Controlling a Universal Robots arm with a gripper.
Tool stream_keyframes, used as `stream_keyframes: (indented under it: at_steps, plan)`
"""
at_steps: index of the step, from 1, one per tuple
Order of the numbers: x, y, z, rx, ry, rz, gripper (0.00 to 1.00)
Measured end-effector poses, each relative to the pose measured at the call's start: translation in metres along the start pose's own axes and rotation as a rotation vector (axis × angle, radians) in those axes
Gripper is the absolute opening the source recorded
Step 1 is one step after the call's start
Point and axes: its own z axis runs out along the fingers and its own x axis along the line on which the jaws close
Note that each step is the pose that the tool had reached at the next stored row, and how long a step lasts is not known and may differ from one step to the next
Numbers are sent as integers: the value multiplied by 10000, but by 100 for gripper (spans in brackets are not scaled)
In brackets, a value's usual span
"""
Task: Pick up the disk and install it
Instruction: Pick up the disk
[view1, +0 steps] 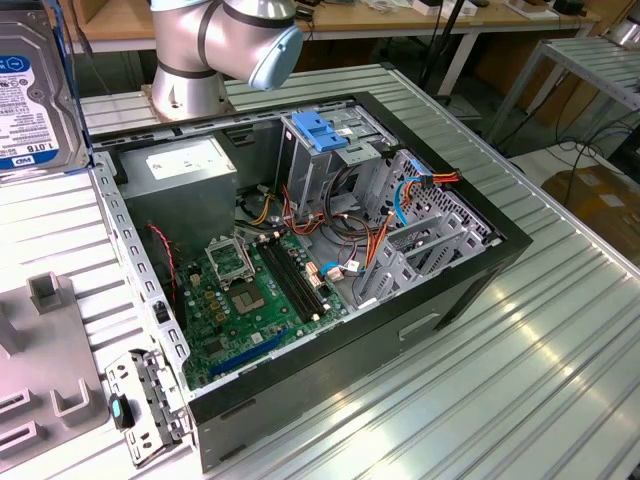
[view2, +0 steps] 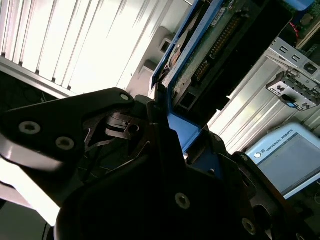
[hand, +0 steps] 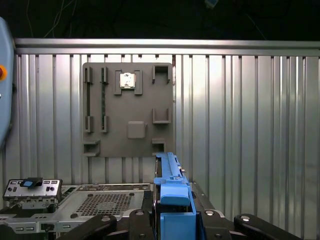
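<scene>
- The flat rectangular grey-metal disk with the white-and-blue label and blue plastic carrier frame (view1: 30, 95) is being carried clear of everything, up at the exterior view's left edge. It is being kept well apart from the open black computer case (view1: 440, 300).
- In the first wrist view, the black robot hand (hand: 175, 217) is being seen clamped tight on the disk (hand: 167, 175). The jaws are being pressed against the two flat sides of the blue frame, and the disk is being held on edge between them.
- In the second wrist view, the same grasp is being shown from above, with the disk (view2: 210, 45) jutting out past the hand's dark body (view2: 167, 117).
- The case is being left lying on its side on the ribbed silver metal surface (view1: 520, 380), its inside open to view.
- Inside it, a grey metal box with a white sticker (view1: 185, 170) is being shown in the corner nearest the silver robot arm base (view1: 210, 50).
- A tall metal cage with a blue plastic top (view1: 320, 140) is standing just beside that box.
- A green circuit board (view1: 250, 290) is lying on the case floor.
- A flat grey fixture plate with raised slots (hand: 127, 110) is being seen on the surface beyond the disk's edge in the first wrist view. It is also lying at the exterior view's lower left (view1: 40, 390).
- A pale blue touchscreen pendant (view2: 285, 160) is being caught off to one side in the second wrist view.
</scene>
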Motion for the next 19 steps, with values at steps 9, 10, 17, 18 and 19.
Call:
stream_keyframes:
  at_steps: [9,10,17,18,19]
  plan:
    - [-1,-122,2,-1,3,0,37]
    - [-1,-135,3,-1,3,1,37]
    - [66,-203,4,-1,29,0,37]
    - [80,-204,4,-1,32,0,37]
    - [91,-204,4,-1,34,0,37]
